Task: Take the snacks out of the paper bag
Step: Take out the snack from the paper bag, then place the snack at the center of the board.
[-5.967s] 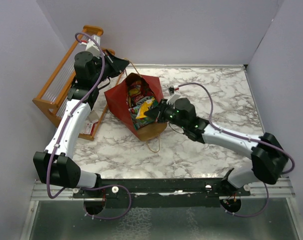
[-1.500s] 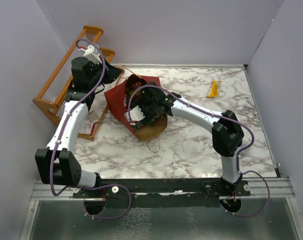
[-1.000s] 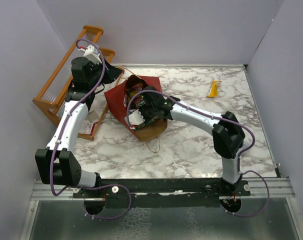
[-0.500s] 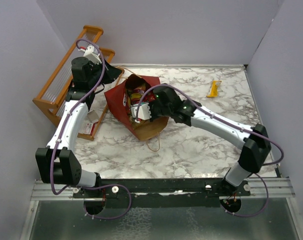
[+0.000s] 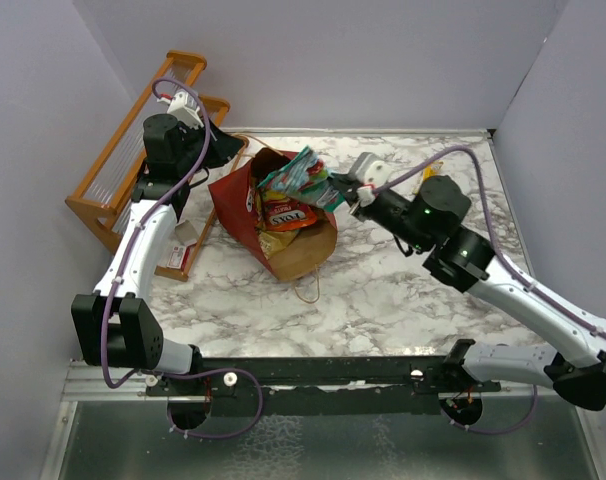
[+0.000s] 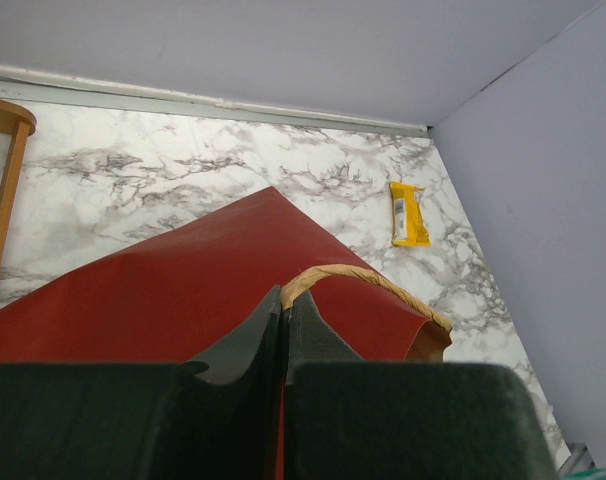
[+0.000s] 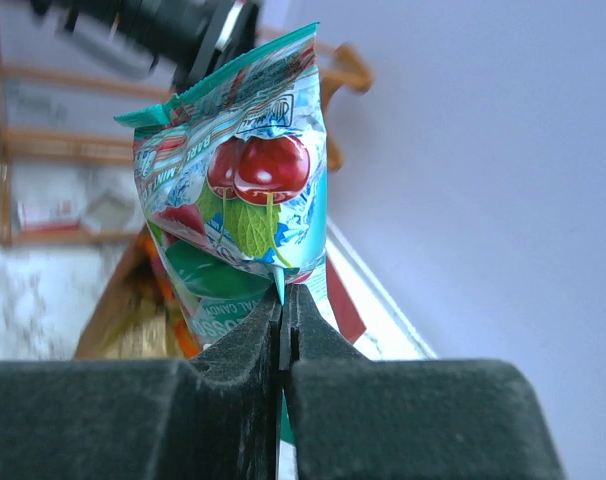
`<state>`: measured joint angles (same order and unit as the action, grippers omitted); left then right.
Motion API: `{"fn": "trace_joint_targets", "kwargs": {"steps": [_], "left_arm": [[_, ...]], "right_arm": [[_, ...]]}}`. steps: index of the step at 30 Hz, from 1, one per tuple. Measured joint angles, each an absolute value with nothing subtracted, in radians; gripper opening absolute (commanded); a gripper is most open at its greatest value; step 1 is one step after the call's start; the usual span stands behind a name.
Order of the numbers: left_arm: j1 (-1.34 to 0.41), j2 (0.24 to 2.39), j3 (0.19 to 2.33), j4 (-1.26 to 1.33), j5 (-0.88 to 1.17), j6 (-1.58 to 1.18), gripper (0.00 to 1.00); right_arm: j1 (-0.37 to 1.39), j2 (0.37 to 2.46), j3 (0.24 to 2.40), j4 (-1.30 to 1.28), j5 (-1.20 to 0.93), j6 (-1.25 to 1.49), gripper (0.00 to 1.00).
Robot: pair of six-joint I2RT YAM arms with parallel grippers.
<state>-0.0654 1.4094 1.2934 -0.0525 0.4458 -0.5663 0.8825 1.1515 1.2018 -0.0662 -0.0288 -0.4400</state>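
Right gripper (image 5: 337,191) is clamped tight, jaws pressed together on the bottom edge of the teal packet (image 5: 301,177). The wrist view confirms it: right gripper (image 7: 283,298) pinches the seam, and the teal packet (image 7: 245,175) with its cherry print stands upright above the fingertips. That packet hangs in the air above the mouth of the paper bag (image 5: 295,258), over its right rim and touching nothing else.

Left gripper (image 5: 239,150) sits at the far left corner of the bag, jaws fully together. From its own camera the left gripper (image 6: 282,318) shows a sliver of red paper in the slit between the fingers, and it has the bag's handle pinched. The looped handle (image 6: 355,276) arches away from the fingertips.

More snacks are inside the bag, a red packet (image 5: 284,213) lying on top. A yellow packet (image 6: 407,214) lies flat on the tabletop (image 5: 368,300), far right, near the back wall and well apart from the bag.

Room to move: open marble to the right of the bag and in front of it. The wooden rack (image 5: 113,165) crowds the left side against the wall, just beside the bag. Walls close off the back, left and right.
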Motion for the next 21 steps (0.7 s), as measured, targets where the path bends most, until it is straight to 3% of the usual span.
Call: {"fn": "trace_joint_targets", "kwargs": {"steps": [5,12,15,21], "left_arm": [[-0.065,1.409,1.293,-0.052,0.446,-0.566,0.0],[-0.065,1.409,1.293,-0.052,0.445,-0.566,0.0],[-0.065,1.409,1.293,-0.052,0.445,-0.566,0.0],[-0.065,1.409,1.293,-0.052,0.445,-0.566,0.0]], "right_arm": [[0.883,1.044,1.181,0.073,0.152,-0.321,0.01],[0.83,1.023,1.01,0.328,0.624,-0.346,0.01],[0.683,1.059,0.967,0.249,0.647,-0.247,0.01],[0.364,1.203,0.941,0.078,0.493,-0.002,0.01]]}}
